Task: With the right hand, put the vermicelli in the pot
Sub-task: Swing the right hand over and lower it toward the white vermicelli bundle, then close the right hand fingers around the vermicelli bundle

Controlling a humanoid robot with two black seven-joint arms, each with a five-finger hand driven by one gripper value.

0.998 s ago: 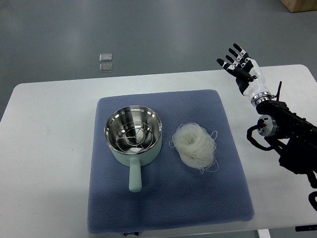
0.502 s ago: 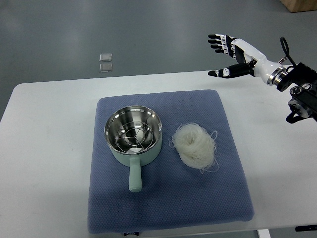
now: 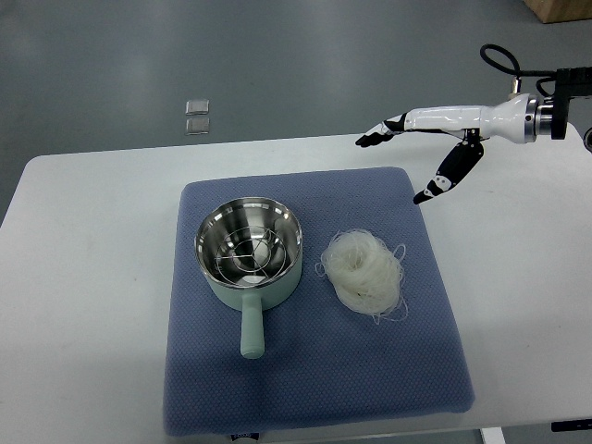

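We are seeing a blue quilted mat (image 3: 314,388) carrying a mint-green steel-lined pot (image 3: 250,254), with the white vermicelli nest (image 3: 363,268) lying just beside it. Our white-and-black right hand (image 3: 421,153) is hovering over the mat's far right corner, fingers spread wide, gripping nothing.

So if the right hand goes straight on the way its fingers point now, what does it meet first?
Probably nothing: the right hand, open, points left past the mat's far edge. Height is unclear from this one view.

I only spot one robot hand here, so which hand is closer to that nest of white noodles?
The right hand. It hovers open above the mat's far right corner, up and to the right of the vermicelli, not touching it. The left hand is out of view.
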